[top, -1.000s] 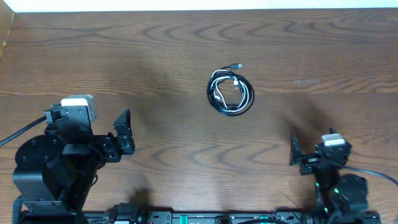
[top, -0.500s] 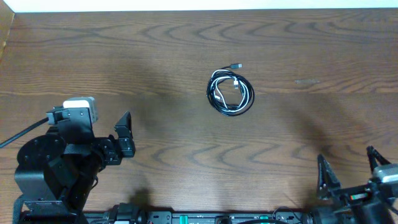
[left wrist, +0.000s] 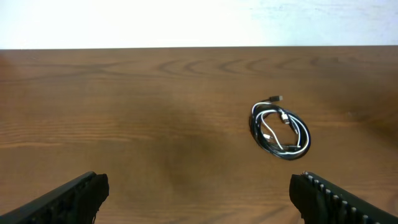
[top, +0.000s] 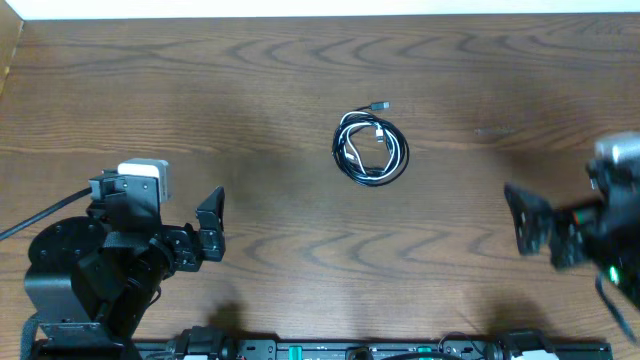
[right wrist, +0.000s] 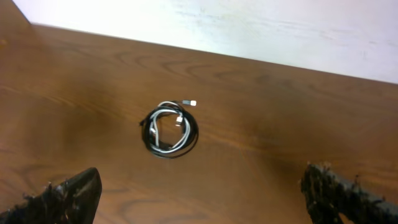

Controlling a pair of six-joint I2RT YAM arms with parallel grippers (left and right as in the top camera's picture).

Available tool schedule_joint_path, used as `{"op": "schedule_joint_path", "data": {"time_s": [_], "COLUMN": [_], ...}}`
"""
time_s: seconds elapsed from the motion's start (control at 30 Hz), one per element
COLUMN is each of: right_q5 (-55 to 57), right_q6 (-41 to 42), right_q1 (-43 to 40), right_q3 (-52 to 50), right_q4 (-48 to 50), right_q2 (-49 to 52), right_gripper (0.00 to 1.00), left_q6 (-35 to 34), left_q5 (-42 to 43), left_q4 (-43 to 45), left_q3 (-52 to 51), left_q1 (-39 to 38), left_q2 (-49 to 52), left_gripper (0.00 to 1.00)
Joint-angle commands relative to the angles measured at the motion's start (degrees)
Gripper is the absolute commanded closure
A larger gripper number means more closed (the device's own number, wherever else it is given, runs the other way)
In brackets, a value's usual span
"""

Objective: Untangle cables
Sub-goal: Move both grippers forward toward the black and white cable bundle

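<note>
The cables (top: 371,148) lie as one small coil on the wooden table (top: 250,90), a black cord and a white cord wound together, with a small plug end sticking out at the top right. The coil shows again in the left wrist view (left wrist: 280,129) and the right wrist view (right wrist: 170,130). My left gripper (top: 213,225) is open at the front left, far from the coil. My right gripper (top: 530,222), blurred by motion, is open at the right, well clear of the coil. Both wrist views show wide-apart jaws, left (left wrist: 199,186) and right (right wrist: 200,180), with only bare wood between them.
A pale wall strip runs along the table's far edge (top: 320,16). The left arm's bulky base (top: 70,280) fills the front left corner. A black rail (top: 330,350) runs along the front edge.
My right arm has swung from the front right edge up and out to the right side, still blurred. My left gripper has shifted slightly right. The coil has not moved.
</note>
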Motion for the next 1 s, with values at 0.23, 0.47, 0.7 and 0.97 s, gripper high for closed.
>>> {"op": "schedule_joint_path", "data": {"time_s": [0.23, 0.47, 0.7, 0.97], "right_q5": [-0.39, -3.41, 3.76, 13.14], "right_q6": [-9.25, -9.11, -6.82, 0.46], "right_q1": [-0.33, -0.33, -0.33, -0.33], "right_q3": [1.33, 1.22, 1.22, 1.22], "right_q4": [1.27, 0.44, 0.00, -1.49], "right_q2": [9.03, 10.27, 10.73, 13.86], "right_gripper": [0.01, 0.01, 0.01, 0.54], "left_q6": [-0.96, -0.92, -0.92, -0.48], "left_q5": [1.33, 2.67, 2.75, 2.56], "left_q4": [-0.83, -0.90, -0.74, 0.33], "left_q3": [0.98, 0.98, 0.98, 0.98], "left_q1": [0.24, 0.22, 0.24, 0.24], "left_q2": [2.25, 5.16, 6.62, 6.67], "left_gripper": [0.02, 0.02, 0.02, 0.02]}}
